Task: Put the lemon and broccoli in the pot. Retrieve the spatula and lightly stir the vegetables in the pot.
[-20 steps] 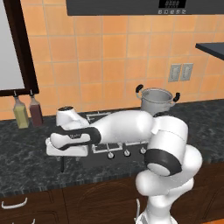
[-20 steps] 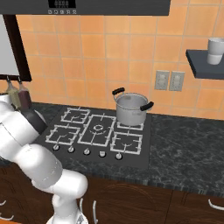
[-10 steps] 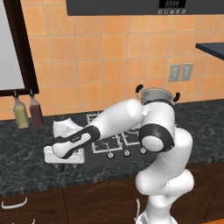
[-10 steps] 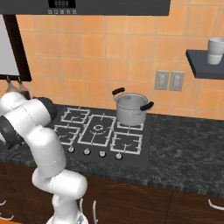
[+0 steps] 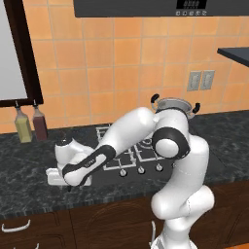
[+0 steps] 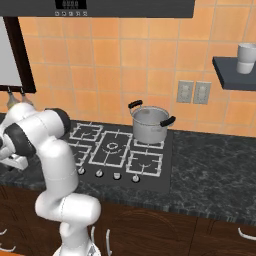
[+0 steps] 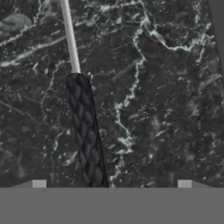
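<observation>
Arm has swung lower left over the bench | fingers spread wide, holding nothing | spatula lies on dark stone beneath them | pot sits on stove's rear burner

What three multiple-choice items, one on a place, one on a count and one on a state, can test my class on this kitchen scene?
1. Where does the pot stand?
A. on the hob's back right burner
B. on the wall shelf
C. on the floor

2. How many bottles stand by the wall?
A. none
B. two
C. five

3. How do the fingers stand over the spatula?
A. shut on it
B. open, apart from it
C. shut on a lemon

Answers: 1 A, the pot sits on the rear right grate. 2 B, two bottles side by side. 3 B, both tips sit wide either side of the handle.
</observation>
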Controlling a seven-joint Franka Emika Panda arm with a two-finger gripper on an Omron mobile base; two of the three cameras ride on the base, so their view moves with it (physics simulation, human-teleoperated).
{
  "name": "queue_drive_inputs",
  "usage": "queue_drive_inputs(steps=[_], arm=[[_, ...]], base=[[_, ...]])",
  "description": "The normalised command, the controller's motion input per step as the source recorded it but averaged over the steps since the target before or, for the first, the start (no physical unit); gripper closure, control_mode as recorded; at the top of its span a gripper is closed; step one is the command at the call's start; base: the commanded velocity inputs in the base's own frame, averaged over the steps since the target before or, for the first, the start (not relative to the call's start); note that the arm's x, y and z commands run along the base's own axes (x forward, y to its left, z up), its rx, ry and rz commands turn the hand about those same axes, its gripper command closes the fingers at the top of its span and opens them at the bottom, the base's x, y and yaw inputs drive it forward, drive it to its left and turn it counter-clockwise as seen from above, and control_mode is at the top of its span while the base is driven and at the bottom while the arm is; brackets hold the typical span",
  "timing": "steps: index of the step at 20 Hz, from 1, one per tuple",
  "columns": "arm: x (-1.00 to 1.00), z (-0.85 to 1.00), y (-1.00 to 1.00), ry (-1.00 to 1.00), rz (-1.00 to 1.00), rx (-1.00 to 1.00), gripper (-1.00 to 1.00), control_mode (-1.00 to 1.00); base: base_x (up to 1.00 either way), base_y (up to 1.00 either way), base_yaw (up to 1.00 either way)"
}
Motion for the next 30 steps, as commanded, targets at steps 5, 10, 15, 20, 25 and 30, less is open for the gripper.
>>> queue_drive_inputs(steps=[5, 10, 15, 20, 25, 30], arm=[[0.17, -0.28, 0.02, -0.01, 0.00, 0.00, -1.00, -1.00], [0.12, -0.34, -0.03, 0.00, 0.00, 0.00, 1.00, -1.00], [-0.01, -0.09, -0.21, 0.05, -0.02, 0.05, 1.00, -1.00], [0.00, 0.56, -0.94, -0.01, 0.03, 0.03, 1.00, -1.00], [0.00, 1.00, -1.00, -0.04, 0.00, 0.02, 1.00, -1.00], [0.00, 1.00, -1.00, 0.09, -0.02, 0.17, 1.00, -1.00]], base=[[0.00, 0.00, 0.00], [0.00, 0.00, 0.00], [0.00, 0.00, 0.00], [0.00, 0.00, 0.00], [0.00, 0.00, 0.00], [0.00, 0.00, 0.00]])
